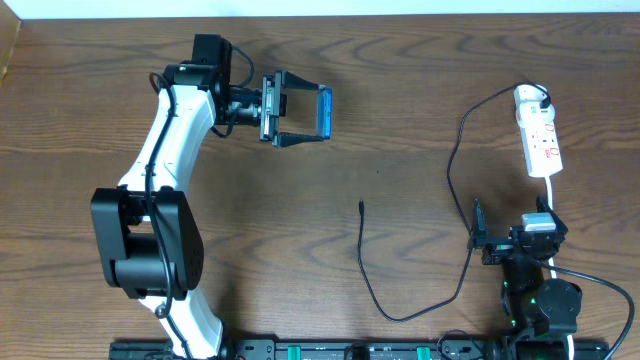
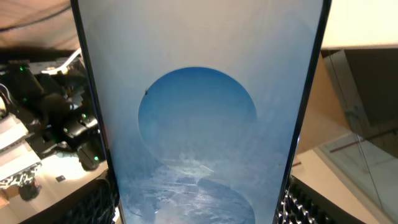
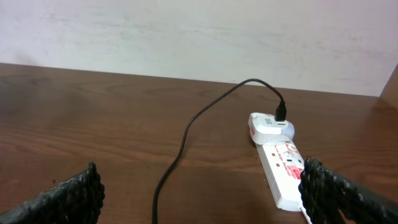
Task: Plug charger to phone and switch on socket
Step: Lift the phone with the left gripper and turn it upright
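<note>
My left tool [image 1: 318, 114] is clamped on the phone [image 1: 324, 110], far left of the socket [image 1: 540, 140]. My right tool [image 3: 202, 186] gapes wide and empty, just below the socket. The charger [image 1: 361, 225] trails from the socket across the worktop [image 1: 400, 100].

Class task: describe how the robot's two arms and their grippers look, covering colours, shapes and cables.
The left arm has white rounded links, bulky black joints and a black cable along it. The right arm shows black, with a small green light. The left gripper and right gripper are black, with knobbly-textured fingers.
</note>
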{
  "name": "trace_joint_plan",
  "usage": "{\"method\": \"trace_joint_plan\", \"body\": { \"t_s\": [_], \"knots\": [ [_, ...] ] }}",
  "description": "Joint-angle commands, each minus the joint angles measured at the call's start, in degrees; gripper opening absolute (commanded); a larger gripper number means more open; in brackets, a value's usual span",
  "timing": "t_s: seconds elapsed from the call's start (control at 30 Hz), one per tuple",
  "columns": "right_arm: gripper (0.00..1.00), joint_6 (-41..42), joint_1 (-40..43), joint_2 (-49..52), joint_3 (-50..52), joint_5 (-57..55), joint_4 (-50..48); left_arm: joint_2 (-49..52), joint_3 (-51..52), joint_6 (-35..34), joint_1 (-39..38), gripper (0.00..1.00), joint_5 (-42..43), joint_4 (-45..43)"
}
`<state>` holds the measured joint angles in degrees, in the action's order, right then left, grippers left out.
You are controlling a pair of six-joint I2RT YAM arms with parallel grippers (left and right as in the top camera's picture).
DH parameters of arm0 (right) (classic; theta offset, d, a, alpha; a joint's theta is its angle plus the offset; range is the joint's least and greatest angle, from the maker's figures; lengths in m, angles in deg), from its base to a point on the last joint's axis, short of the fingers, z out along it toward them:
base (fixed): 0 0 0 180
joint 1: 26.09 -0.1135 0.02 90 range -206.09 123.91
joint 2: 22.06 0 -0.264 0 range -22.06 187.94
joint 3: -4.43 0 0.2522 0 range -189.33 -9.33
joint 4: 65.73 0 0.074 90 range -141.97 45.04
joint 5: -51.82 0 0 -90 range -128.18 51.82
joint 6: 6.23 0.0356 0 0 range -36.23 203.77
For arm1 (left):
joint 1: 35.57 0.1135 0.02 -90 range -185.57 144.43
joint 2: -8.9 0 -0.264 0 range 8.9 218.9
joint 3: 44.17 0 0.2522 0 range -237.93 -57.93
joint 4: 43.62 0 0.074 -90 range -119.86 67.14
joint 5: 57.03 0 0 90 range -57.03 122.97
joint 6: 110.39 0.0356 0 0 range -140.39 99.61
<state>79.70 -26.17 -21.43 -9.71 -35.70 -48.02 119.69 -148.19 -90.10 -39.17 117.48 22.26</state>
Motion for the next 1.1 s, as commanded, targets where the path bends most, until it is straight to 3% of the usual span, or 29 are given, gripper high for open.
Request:
{"method": "trace_joint_plan", "body": {
  "t_s": [0.0, 0.23, 1.07],
  "knots": [
    [0.99, -0.72, -0.39, -0.35, 0.07, -0.44, 0.24, -1.18, -0.24, -0.68, 0.02, 0.07, -0.92, 0.09],
    [0.99, -0.72, -0.39, -0.35, 0.07, -0.44, 0.24, -1.18, -0.24, -0.66, 0.02, 0.08, -16.06, 0.09],
    [0.99, -0.72, -0.39, -0.35, 0.07, -0.44, 0.24, -1.18, -0.13, -0.66, 0.02, 0.07, -57.86, 0.98]
  ]
}}
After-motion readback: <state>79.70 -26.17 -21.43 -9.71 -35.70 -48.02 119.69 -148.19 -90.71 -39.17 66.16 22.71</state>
